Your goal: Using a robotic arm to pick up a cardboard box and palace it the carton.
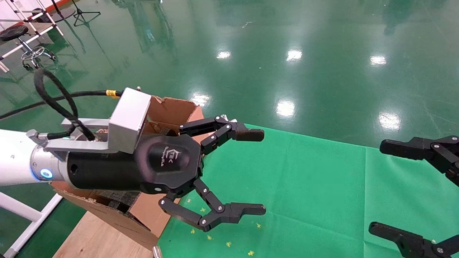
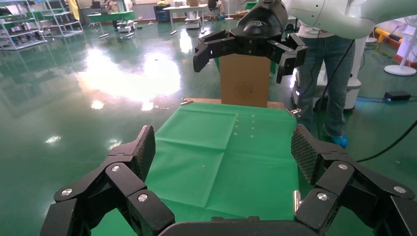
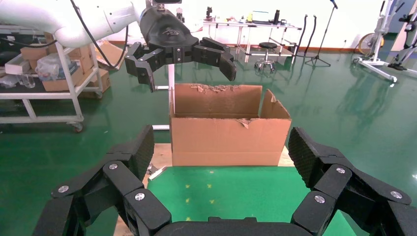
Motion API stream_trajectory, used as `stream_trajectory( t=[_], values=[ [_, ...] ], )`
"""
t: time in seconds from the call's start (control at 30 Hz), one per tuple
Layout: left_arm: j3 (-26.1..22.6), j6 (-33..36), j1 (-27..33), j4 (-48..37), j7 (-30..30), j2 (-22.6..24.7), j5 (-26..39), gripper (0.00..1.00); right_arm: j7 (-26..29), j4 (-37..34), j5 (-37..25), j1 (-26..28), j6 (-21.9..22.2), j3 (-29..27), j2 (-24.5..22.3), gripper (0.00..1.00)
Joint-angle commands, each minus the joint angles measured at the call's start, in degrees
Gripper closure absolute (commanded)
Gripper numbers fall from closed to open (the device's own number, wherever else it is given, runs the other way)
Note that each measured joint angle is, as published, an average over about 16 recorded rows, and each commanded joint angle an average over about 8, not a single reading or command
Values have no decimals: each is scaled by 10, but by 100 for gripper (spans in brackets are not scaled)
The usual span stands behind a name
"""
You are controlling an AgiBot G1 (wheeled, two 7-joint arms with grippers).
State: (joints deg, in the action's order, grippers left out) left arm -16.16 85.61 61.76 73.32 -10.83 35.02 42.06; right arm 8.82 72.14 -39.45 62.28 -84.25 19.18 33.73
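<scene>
My left gripper (image 1: 263, 172) on the white robotic arm (image 1: 14, 161) is open and empty, held above the green cloth just in front of the carton (image 1: 168, 111). The right wrist view shows the carton (image 3: 228, 132) with ragged flaps and the left gripper (image 3: 179, 51) above it. My right gripper (image 1: 376, 187) is open and empty at the table's right side. In the left wrist view the cardboard box (image 2: 244, 81), brown with a round mark, stands upright at the table's far end behind the right gripper (image 2: 246, 44). The head view does not show this box.
A green cloth (image 1: 304, 186) with small yellow marks covers the table. The carton rests on a bare wooden strip (image 1: 93, 238) at the table's left end. A person in jeans (image 2: 327, 83) stands past the table's far end. A wheeled shelf cart (image 3: 49, 73) stands beyond the carton.
</scene>
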Motion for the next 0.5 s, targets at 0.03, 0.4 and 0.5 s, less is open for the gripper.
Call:
stream_trajectory(
  t=[0.03,0.4,0.5],
  values=[
    [0,0,0,0,0,0,0,0,0,0,0,0,0,0,0,0],
    [0,0,0,0,0,0,0,0,0,0,0,0,0,0,0,0],
    [0,0,0,0,0,0,0,0,0,0,0,0,0,0,0,0]
  ],
)
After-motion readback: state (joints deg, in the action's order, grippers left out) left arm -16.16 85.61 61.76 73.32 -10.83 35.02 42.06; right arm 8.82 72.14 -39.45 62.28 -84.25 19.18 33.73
